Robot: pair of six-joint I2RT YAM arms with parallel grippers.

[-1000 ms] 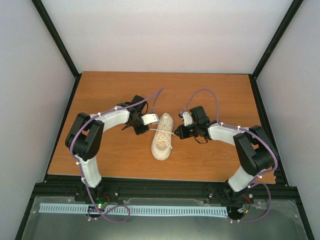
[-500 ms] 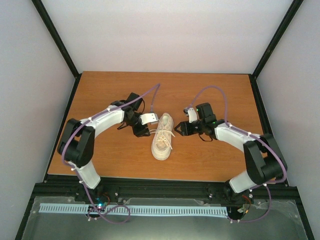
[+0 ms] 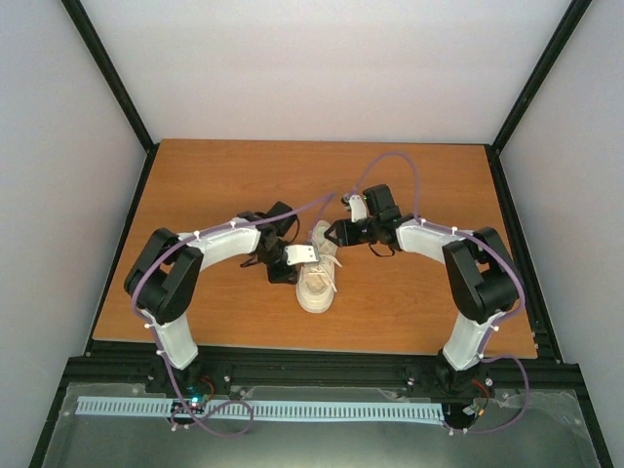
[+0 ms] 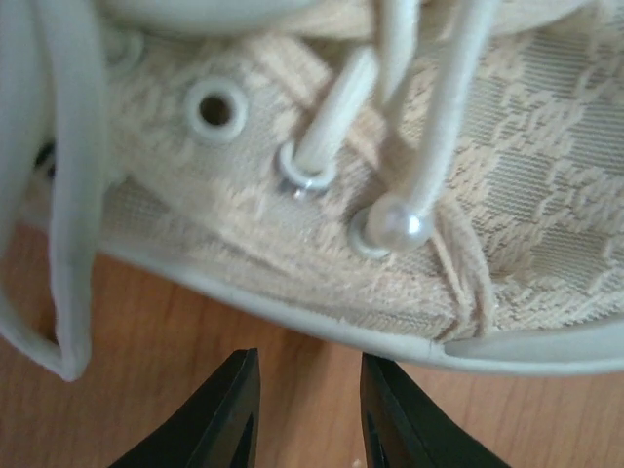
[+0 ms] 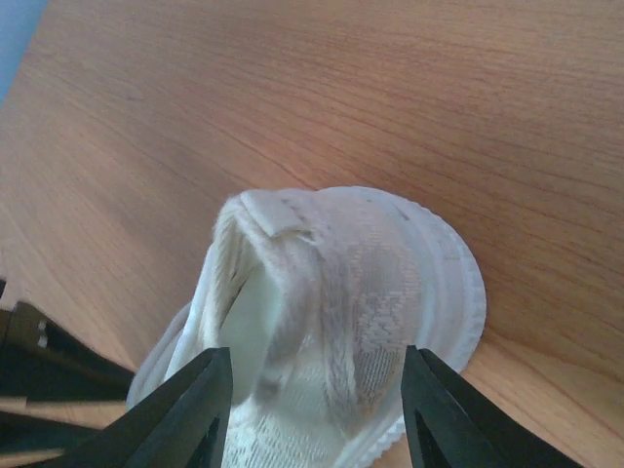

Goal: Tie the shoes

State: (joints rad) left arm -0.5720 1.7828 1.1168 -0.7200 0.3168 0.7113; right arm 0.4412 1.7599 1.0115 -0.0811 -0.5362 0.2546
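**Cream sneaker mid-table, both claws open beside it**

The sneaker [image 3: 316, 278] lies flat near the middle of the wooden table [image 3: 214, 180], toe toward 6 o'clock and heel toward 12 in the top view. Its upper is a cream cloth woven in a raised, lace-like pattern, soft and slightly fuzzy along the seams. A smooth pale sole [image 4: 292, 310] runs round it as a thin rubbery rim. The round, cord-like white laces [image 4: 450, 107] cross the upper loosely, and one flat loop hangs over the side onto the wood. One eyelet [image 4: 216, 109] is a plain pale ring with nothing through it. The next holds a lace in a small metal ring, and beside that sits a shiny, pearl-like round piece. The heel [image 5: 331, 263] is a rounded cup with a small folded tab at its top edge and a ribbed sole rim below.

The left claw [image 4: 310, 359] sits at the shoe's 9 o'clock. Its black fingers are slightly parted, pointing at the eyelet side, with only bare wood between them, and it grips nothing. The right claw [image 5: 314, 353] sits at about 1 o'clock, by the heel. Its jaws are spread wider and frame the heel cup from above. It looks released, though whether a fingertip brushes the cloth is hard to tell.
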